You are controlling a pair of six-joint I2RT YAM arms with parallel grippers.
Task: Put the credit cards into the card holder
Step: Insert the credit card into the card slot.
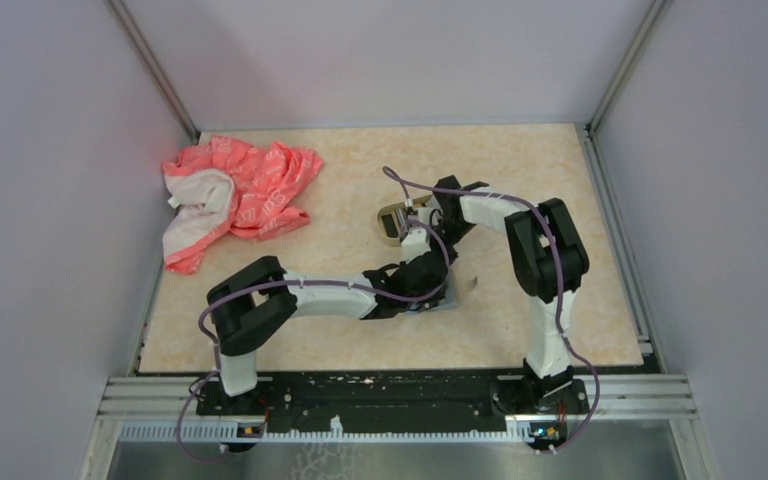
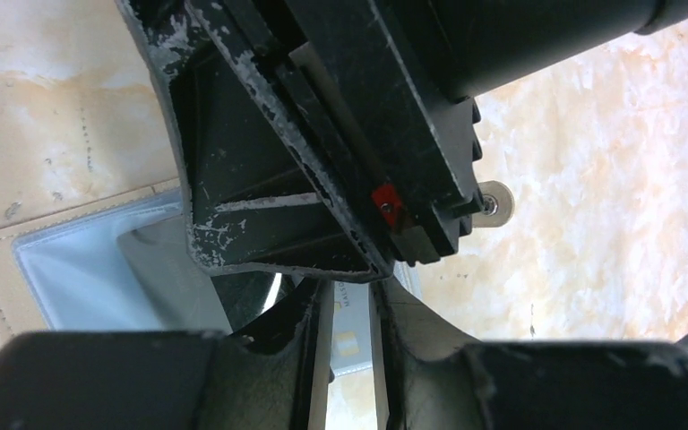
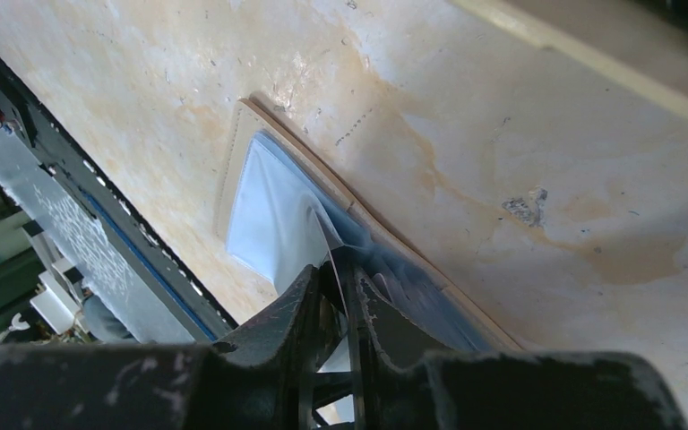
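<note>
A tan stitched wallet with a pale blue lining lies open, its near edge raised. My right gripper is narrowly open around that thin edge. In the left wrist view the same blue lining shows at the left, under the right gripper's black body. My left gripper stands narrowly open right below it, and a card with a gold chip shows through the gap. From above, both grippers meet over the cards. The gold-rimmed card holder sits just behind, partly hidden by the right arm.
A pink and white cloth is bunched at the back left. Grey walls close the table on three sides. The black rail of the near edge runs some way in front of the cards.
</note>
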